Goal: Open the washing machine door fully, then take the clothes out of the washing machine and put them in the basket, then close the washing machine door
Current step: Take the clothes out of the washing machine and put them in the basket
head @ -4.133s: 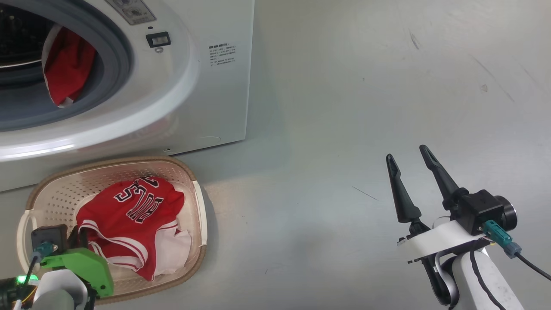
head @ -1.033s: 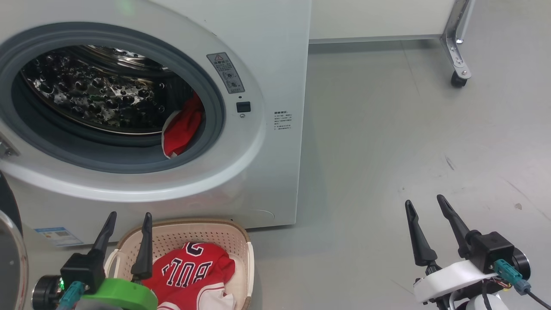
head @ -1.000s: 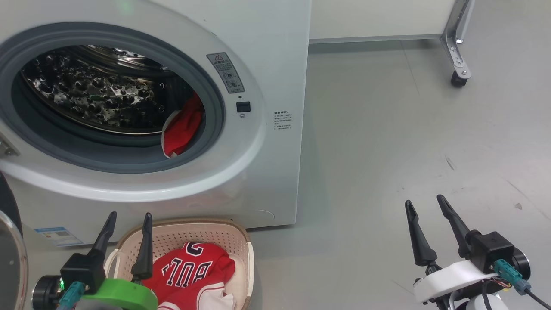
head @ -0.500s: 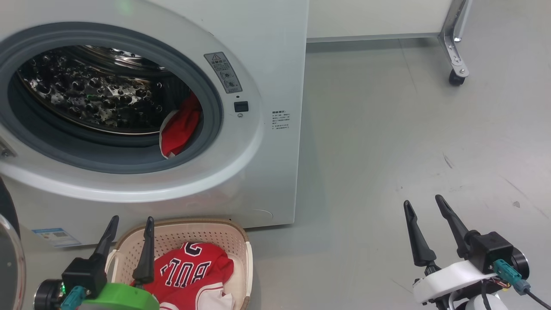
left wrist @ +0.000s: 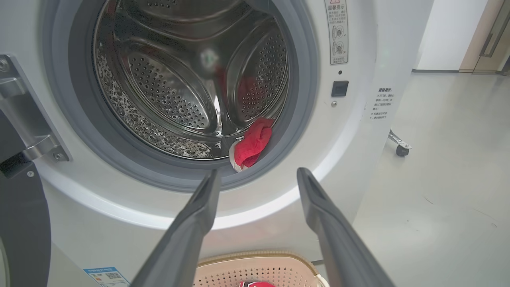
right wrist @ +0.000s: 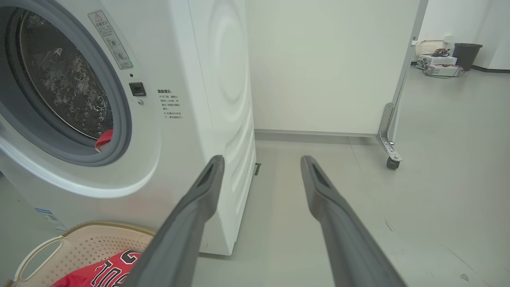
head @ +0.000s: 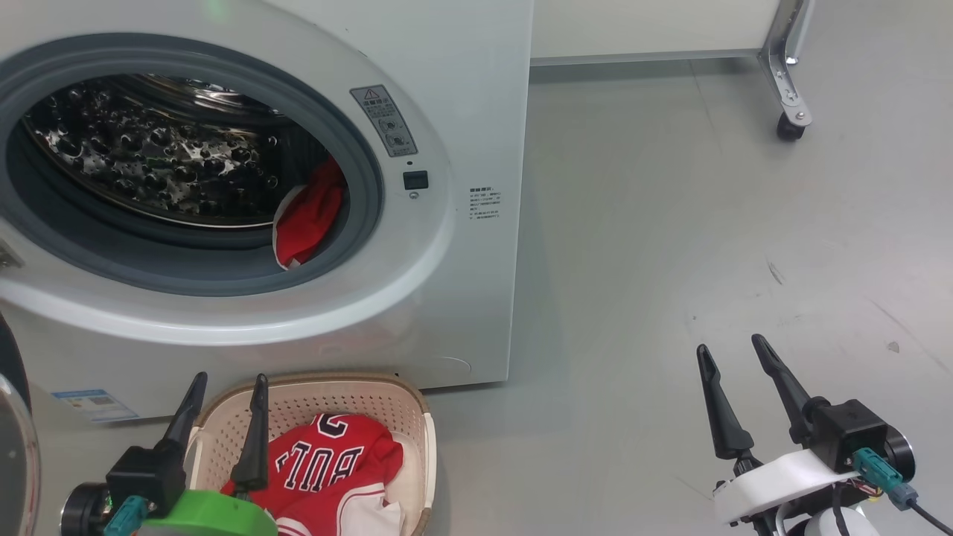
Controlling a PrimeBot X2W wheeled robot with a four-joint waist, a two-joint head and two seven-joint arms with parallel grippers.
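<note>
Dark left gripper (head: 231,377), jaws wide, above basket (head: 350,380)

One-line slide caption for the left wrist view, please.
Open left gripper faces the washing machine, a red garment at its opening, basket below.

Seen from the head, the left gripper (head: 230,378) at lower left and the right gripper (head: 730,344) at lower right point their long dark fingers upward, each pair spread wide apart.
</note>
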